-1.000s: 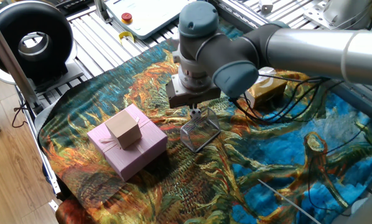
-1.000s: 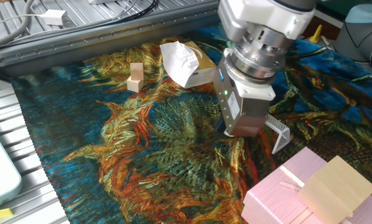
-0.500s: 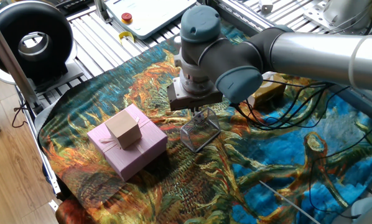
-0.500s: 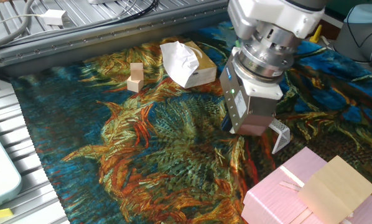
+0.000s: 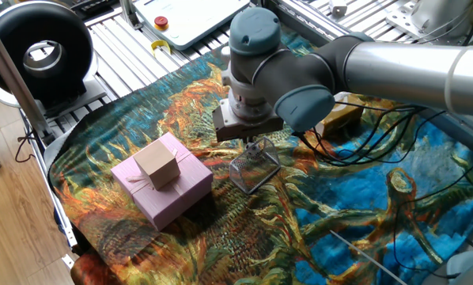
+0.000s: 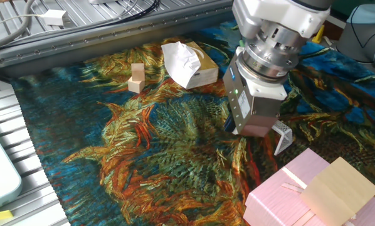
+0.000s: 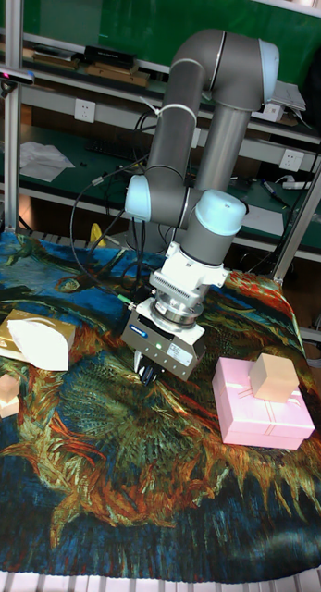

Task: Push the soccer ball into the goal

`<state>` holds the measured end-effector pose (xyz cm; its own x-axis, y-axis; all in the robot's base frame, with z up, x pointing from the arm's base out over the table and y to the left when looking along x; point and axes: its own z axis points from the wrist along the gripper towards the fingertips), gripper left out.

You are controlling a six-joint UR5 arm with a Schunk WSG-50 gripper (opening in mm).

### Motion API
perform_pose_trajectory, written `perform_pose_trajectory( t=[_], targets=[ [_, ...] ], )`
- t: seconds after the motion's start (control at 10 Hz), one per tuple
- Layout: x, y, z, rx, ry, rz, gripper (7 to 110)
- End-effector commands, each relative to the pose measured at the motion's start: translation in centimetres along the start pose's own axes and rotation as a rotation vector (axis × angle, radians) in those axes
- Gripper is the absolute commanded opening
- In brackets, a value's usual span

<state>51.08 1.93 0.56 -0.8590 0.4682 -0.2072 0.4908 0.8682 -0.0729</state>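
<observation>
Item 1: pink gift box (image 5: 164, 190), lidded, contents unseen; 1 small cardboard box (image 5: 157, 164) on top.
Item 2: goal (image 5: 254, 169), wire mesh; interior partly hidden.
Item 3: tool (image 5: 253, 147), just above the goal; spread cannot be told.
Item 4: soccer ball, held by the tool, just above the goal. Task looks near complete, unconfirmed.

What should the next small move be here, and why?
Probably raise the end effector a little. Its tip sits at the goal's frame, and the soccer ball is still held between the fingers, not yet inside the goal.
</observation>
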Motion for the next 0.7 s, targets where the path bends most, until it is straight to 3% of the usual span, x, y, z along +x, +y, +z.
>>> perform_pose_trajectory(
  t=[0.0,0.3,0.6],
  targets=[
    [0.3,-0.1,-0.1,-0.002,0.019,-0.038,7],
    [0.8,-0.7,-0.1,0.023,0.038,-0.162,7],
    [0.3,0.3,-0.1,-0.018,0.014,-0.228,7]
  ],
)
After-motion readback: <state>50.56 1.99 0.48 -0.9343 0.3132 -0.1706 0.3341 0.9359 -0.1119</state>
